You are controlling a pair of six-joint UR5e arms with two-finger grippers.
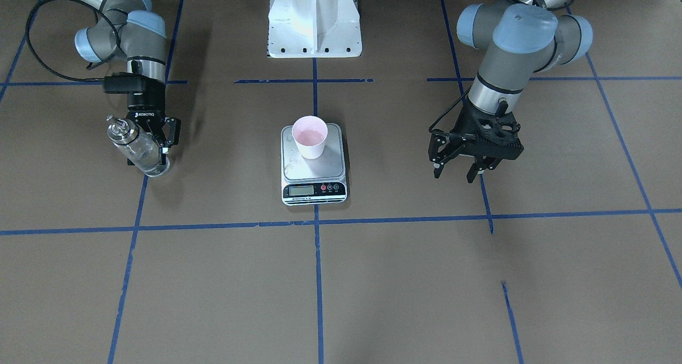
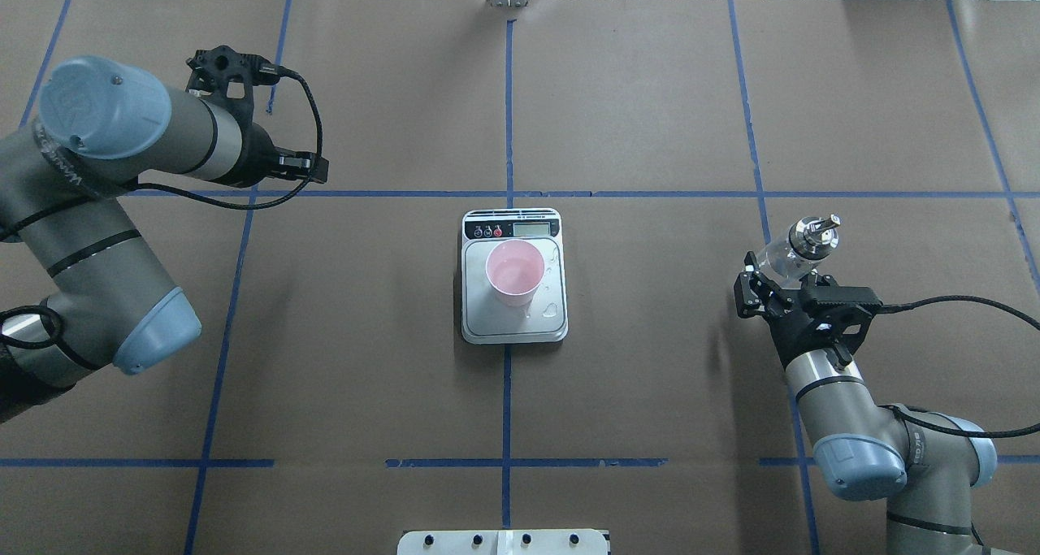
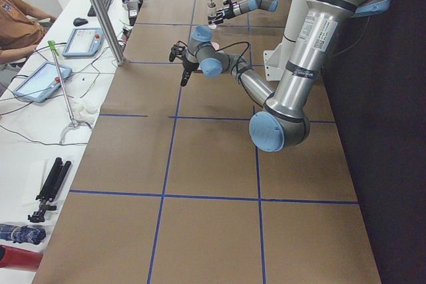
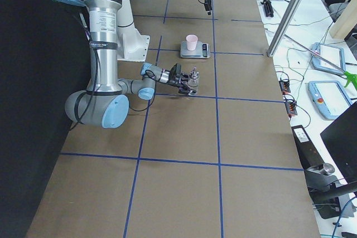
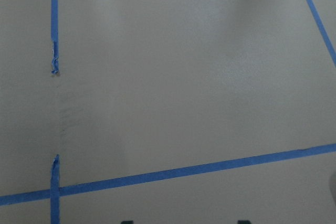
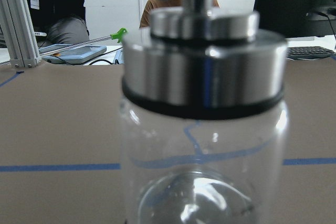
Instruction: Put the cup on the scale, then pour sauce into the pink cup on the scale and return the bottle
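The bottle is clamped inside the right gripper

cup on scale | scale at table centre | bottle far right

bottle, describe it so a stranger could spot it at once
From the scale in the middle, look to the robot's right: the bottle is held in the right gripper. It is clear glass with a shiny silver pourer cap, unlike the pink cup on the scale.
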